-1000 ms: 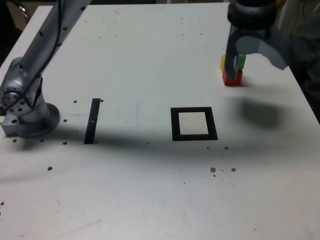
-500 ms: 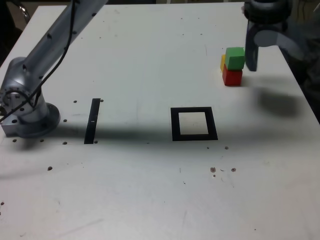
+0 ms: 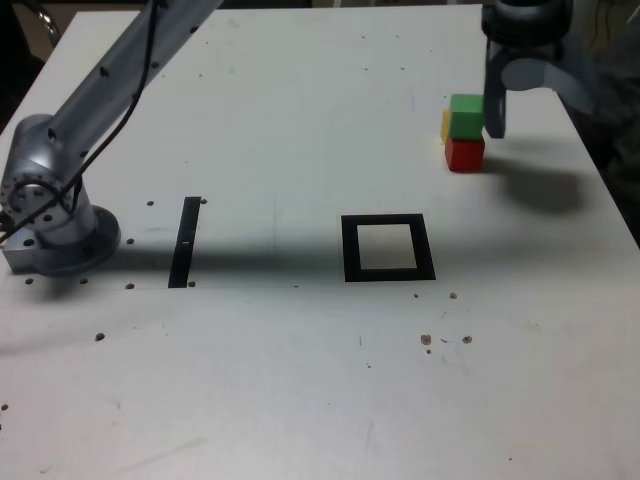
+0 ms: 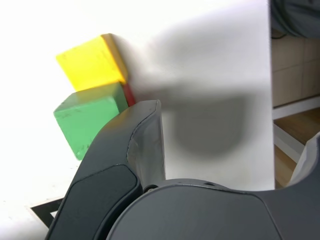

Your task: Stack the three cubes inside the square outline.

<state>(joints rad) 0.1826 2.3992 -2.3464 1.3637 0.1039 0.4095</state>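
White, speckled surface (image 3: 300, 120) is carrying green cube (image 3: 466, 116) on red cube (image 3: 464, 154), yellow cube (image 3: 446, 125) touching behind, well apart from the empty square outline (image 3: 388, 247). Spread, empty tool (image 3: 525, 95) is hovering beside them; next move probably calls for pushing green off red.

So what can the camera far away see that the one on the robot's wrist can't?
Only the exterior view shows the whole square outline, the black strip and the robot's base. Only the wrist view shows wooden shelving past the table edge. Both show the green cube on the red cube, the yellow cube beside them, and the open claw.
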